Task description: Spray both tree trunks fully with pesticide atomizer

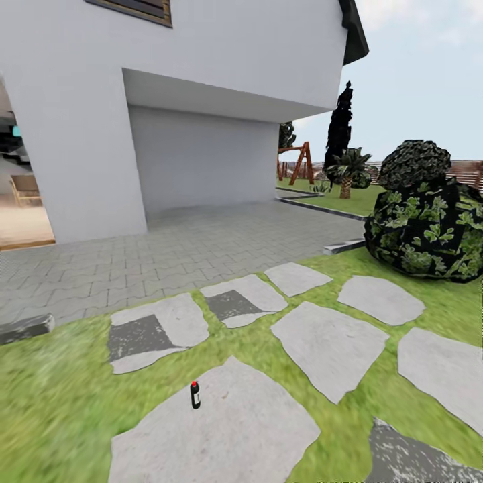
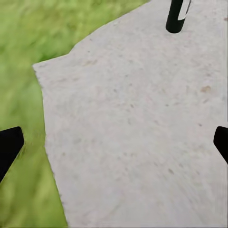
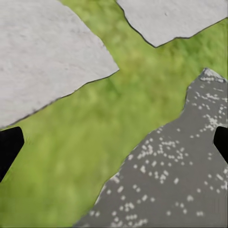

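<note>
Approaching the pesticide atomizer (image 1: 195,394), that's the step in hand as I read it: nothing picked up, no spraying begun. The bottle, small and dark with a red cap, stands upright on a big pale paving stone (image 1: 255,429) in the garden lawn (image 1: 60,396), close ahead of the robot in the head view. In the left wrist view the atomizer's dark lower body (image 2: 175,16) sits at the far edge of that same stone (image 2: 133,123), well apart from the left gripper (image 2: 114,147), whose finger tips show at opposite sides of the frame, spread wide, nothing between them. Right gripper (image 3: 114,147) likewise spread and empty, hanging over grass (image 3: 95,142) and a speckled grey stone (image 3: 180,180). A dark leafy bush (image 1: 426,228) and the white house (image 1: 188,100) stand beyond. Next move likely calls for carrying the left gripper forward to the bottle, straddling its body, then closing without tipping it.
</note>
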Controlling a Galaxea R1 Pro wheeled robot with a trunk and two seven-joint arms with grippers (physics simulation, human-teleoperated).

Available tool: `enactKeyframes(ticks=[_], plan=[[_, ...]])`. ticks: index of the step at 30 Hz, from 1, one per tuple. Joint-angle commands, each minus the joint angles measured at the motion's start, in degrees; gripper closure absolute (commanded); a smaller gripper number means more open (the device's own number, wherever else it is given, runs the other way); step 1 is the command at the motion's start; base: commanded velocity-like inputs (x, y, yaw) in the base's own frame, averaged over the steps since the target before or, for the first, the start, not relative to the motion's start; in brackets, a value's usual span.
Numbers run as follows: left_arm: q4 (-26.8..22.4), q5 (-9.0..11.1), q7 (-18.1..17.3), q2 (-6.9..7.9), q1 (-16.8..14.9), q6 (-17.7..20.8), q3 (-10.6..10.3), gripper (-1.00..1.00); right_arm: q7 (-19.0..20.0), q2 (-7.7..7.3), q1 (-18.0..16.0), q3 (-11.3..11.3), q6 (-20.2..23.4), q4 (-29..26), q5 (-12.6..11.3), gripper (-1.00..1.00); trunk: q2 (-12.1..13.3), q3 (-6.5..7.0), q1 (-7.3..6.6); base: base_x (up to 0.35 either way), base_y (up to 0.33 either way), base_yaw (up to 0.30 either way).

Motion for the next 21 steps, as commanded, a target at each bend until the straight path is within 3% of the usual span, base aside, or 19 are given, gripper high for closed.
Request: enactKeyframes(ticks=[1,21], plan=[[0.00,0.00,0.00,-0.03,0.00,0.00,0.00,-1.00,0.02,0.00,0.00,0.00,0.00,0.02,0.00,-1.00,0.00,0.01,0.00,0.000,0.303,-0.172],[0.00,0.00,0.02,0.00,0.00,0.00,0.00,-1.00,0.00,0.00,0.00,0.00,0.00,0.06,0.00,-1.00,0.00,0.47,0.00,0.000,0.303,-0.282]])
